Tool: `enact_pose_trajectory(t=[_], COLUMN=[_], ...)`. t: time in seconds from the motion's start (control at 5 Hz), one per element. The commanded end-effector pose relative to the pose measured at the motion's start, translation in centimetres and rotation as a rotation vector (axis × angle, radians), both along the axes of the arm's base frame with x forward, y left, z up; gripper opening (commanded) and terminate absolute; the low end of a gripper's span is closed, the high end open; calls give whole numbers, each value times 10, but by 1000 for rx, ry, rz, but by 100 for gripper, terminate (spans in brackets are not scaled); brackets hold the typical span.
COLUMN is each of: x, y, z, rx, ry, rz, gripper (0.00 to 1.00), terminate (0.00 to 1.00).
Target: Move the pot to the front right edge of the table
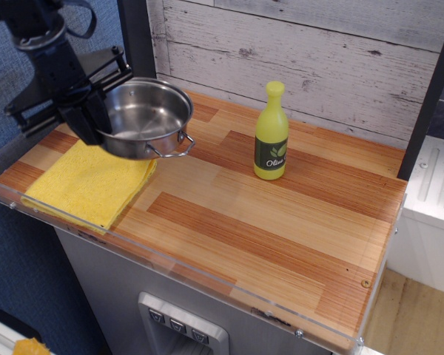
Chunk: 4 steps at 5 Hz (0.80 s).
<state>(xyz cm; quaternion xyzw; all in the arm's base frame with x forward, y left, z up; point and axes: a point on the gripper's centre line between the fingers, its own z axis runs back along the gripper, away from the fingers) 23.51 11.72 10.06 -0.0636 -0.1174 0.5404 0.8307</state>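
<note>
The shiny steel pot hangs in the air above the table's left part, over the edge of the yellow cloth. One wire loop handle points toward the front right. My black gripper is shut on the pot's left rim and holds it clear of the wood. The striped wooden table lies below. Its front right edge is at the lower right of the view.
A yellow cloth lies folded at the table's left front. A yellow-green olive oil bottle stands upright at the back middle. A clear acrylic rim runs along the front. A white plank wall stands behind.
</note>
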Motion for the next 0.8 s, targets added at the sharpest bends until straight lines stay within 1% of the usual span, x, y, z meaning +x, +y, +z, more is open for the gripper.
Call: enact_pose_trajectory(t=[0.0,0.2,0.4,0.6], x=[-19,-20,-20,-20], y=[-43,-70,-95,-118], z=[13,4,-5,-15], rx=[-66,-53,-88,-59], ry=[-46,-18,30,53], rz=[45,96,90,19], gripper=[0,0,0,0], terminate=[0,0,0,0])
